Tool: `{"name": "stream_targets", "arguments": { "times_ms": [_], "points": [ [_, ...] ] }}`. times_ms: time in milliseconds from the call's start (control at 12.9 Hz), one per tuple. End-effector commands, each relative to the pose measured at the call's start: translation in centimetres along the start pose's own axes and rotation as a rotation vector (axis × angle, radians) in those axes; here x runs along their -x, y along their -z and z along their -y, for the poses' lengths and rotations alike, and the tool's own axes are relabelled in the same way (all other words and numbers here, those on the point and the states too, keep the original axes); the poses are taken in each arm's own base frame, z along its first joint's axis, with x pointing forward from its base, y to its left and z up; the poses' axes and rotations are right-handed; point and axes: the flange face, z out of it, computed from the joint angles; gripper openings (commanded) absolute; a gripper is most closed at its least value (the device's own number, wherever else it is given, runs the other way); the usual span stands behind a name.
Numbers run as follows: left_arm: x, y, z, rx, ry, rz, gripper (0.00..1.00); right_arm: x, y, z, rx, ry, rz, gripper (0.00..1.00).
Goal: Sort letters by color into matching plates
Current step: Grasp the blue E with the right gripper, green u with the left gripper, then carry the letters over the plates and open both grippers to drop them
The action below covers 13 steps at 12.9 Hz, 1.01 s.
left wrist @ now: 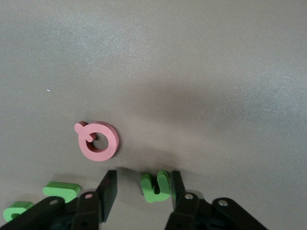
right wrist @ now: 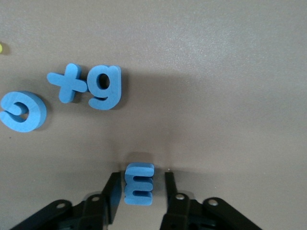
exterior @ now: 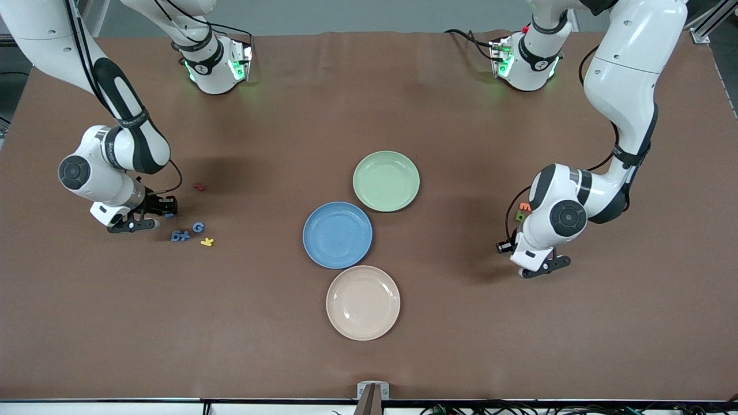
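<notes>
My right gripper (right wrist: 142,176) is open and low over the table, its jaws on either side of a blue E (right wrist: 139,184) that lies against one finger. A blue plus (right wrist: 68,83), g (right wrist: 104,87) and G (right wrist: 21,110) lie close by. My left gripper (left wrist: 144,178) is open and low, with a green U (left wrist: 156,186) against one finger. Two more green letters (left wrist: 61,190) lie beside it. The blue plate (exterior: 337,234) and pale green plate (exterior: 386,180) sit empty mid-table. In the front view the right gripper (exterior: 167,208) is at the right arm's end and the left gripper (exterior: 506,245) at the left arm's end.
A beige plate (exterior: 363,302) sits nearer the front camera than the blue plate. A pink Q (left wrist: 98,140) lies just ahead of my left gripper. A red letter (exterior: 199,187) and a yellow one (exterior: 207,242) lie by the blue letters. An orange letter (exterior: 524,206) lies by the left arm.
</notes>
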Motion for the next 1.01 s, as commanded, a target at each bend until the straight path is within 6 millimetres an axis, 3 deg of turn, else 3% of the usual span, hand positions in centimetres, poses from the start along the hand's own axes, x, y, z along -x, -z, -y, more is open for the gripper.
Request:
{"name": "stream_targets", "arguments": {
  "times_ms": [0,78,310,466,621,776,931],
  "points": [
    [0.2,-0.3,-0.4,-0.001,0.004,-0.011,0.42,0.3,-0.1,0.1,0.005,0.017,-0.006,0.37],
    [0.1,-0.3,-0.3,-0.002,0.006,-0.012,0.38,0.3,-0.1,0.1,0.005,0.017,-0.006,0.31],
    [0.2,-0.4,-0.4,0.0,0.004,-0.012,0.38,0.3,-0.1,0.2,0.005,0.019,-0.005,0.18],
    [0.2,-0.5,-0.3,-0.002,0.005,-0.011,0.16,0.2,-0.1,0.6,0.005,0.028,-0.003,0.13],
    [0.2,-0.4,-0.3,0.0,0.015,-0.012,0.01,-0.1,0.6,1.4,0.007,0.033,-0.003,0.11],
    [0.1,0.7,-0.6,0.0,0.01,-0.023,0.0,-0.5,3.9,3.3,0.007,0.048,0.01,0.09],
    [-0.1,3.1,-1.0,0.012,0.008,-0.055,0.0,-1.5,8.1,7.4,0.016,-0.006,0.024,0.09]
  ]
}}
